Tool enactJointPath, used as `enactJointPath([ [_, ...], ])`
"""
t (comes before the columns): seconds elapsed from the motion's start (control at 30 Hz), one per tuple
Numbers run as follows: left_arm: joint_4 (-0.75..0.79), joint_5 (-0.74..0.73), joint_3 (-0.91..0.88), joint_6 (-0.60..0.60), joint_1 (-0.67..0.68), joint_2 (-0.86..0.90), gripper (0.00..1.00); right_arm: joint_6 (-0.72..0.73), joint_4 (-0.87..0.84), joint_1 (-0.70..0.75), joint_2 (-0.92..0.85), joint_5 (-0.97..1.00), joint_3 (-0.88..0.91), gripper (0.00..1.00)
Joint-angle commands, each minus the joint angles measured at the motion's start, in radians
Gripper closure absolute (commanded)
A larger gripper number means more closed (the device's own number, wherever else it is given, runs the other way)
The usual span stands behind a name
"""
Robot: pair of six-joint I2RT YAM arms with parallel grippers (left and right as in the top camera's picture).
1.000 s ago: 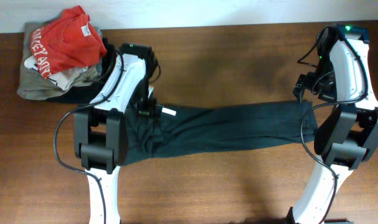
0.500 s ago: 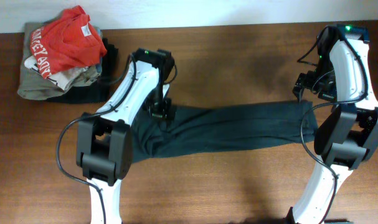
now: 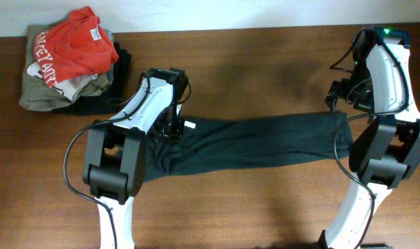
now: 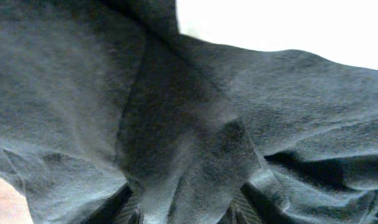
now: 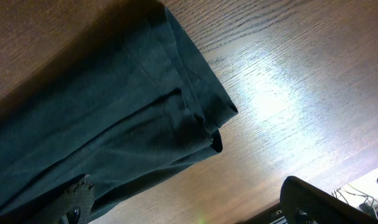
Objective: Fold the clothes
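Note:
The clothes [image 3: 265, 142], a very dark garment, lie as a long folded band across the table, with a white label [image 3: 189, 125] near the left end. My left gripper [image 3: 169, 130] is down on that left end. In the left wrist view a raised ridge of the dark fabric [image 4: 189, 124] is between the jaws of the closing left gripper [image 4: 185, 208]. My right gripper [image 3: 340, 100] hovers open over the right end. One finger [image 5: 76, 199] is above the cloth [image 5: 101, 112], the other [image 5: 313, 199] above bare wood, and it holds nothing.
A pile of other garments sits at the back left corner, with a red shirt [image 3: 71, 48] on top of grey-khaki cloth [image 3: 40, 97]. The brown wooden table [image 3: 251, 69] runs back to a pale wall.
The left gripper shifted a little along the garment's left end and its jaws are closing from wide open onto a fold of fabric. The white label shows again. The right arm stayed still.

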State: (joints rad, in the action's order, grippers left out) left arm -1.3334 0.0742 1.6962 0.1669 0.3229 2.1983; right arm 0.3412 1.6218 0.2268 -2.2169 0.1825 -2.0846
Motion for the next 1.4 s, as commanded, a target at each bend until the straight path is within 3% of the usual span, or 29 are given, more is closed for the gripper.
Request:
enactJointPath([
  [0.0,0.0,0.029,-0.006,0.005,-0.008,0.003,0.78,0.003,-0.006,0.003,0.032,0.002,0.003,0.02],
  [0.1,-0.022,0.08,-0.006,0.029,-0.023,0.003,0.82,0.003,-0.007,0.003,0.032,0.002,0.003,0.02],
  [0.4,-0.088,0.162,-0.006,0.08,-0.085,0.002,0.83,0.003,-0.007,0.003,0.032,0.002,0.003,0.02],
  [0.43,-0.09,0.162,-0.006,0.079,-0.091,0.002,0.85,0.003,-0.007,0.003,0.032,0.002,0.003,0.02],
  [0.5,-0.093,0.162,-0.006,0.079,-0.103,0.002,1.0,0.003,-0.007,0.003,0.032,0.002,0.003,0.02],
  [0.9,-0.244,0.263,-0.006,0.178,-0.183,0.002,0.99,0.003,-0.011,0.003,0.032,-0.025,0.003,0.02],
  [0.93,-0.251,0.263,-0.006,0.178,-0.193,0.002,0.94,0.003,-0.013,0.002,0.032,-0.037,0.003,0.02],
  [1.0,-0.262,0.262,-0.009,0.177,-0.208,0.002,0.67,0.003,-0.018,0.0,0.032,-0.044,0.003,0.02],
  [1.03,-0.268,0.262,-0.01,0.177,-0.215,0.002,0.67,0.003,-0.02,0.0,0.032,-0.043,0.003,0.02],
  [1.07,-0.278,0.262,-0.01,0.177,-0.222,0.002,0.56,0.003,-0.022,-0.003,0.032,-0.043,0.003,0.02],
  [1.1,-0.286,0.263,-0.01,0.177,-0.229,0.002,0.35,0.003,-0.022,-0.005,0.032,-0.044,0.003,0.02],
  [1.17,-0.29,0.264,-0.01,0.177,-0.24,0.002,0.3,0.003,-0.021,-0.013,0.032,-0.044,0.003,0.02],
  [1.37,-0.305,0.33,0.076,0.237,-0.265,-0.04,0.32,-0.039,-0.032,-0.062,0.032,-0.043,0.003,0.02],
])
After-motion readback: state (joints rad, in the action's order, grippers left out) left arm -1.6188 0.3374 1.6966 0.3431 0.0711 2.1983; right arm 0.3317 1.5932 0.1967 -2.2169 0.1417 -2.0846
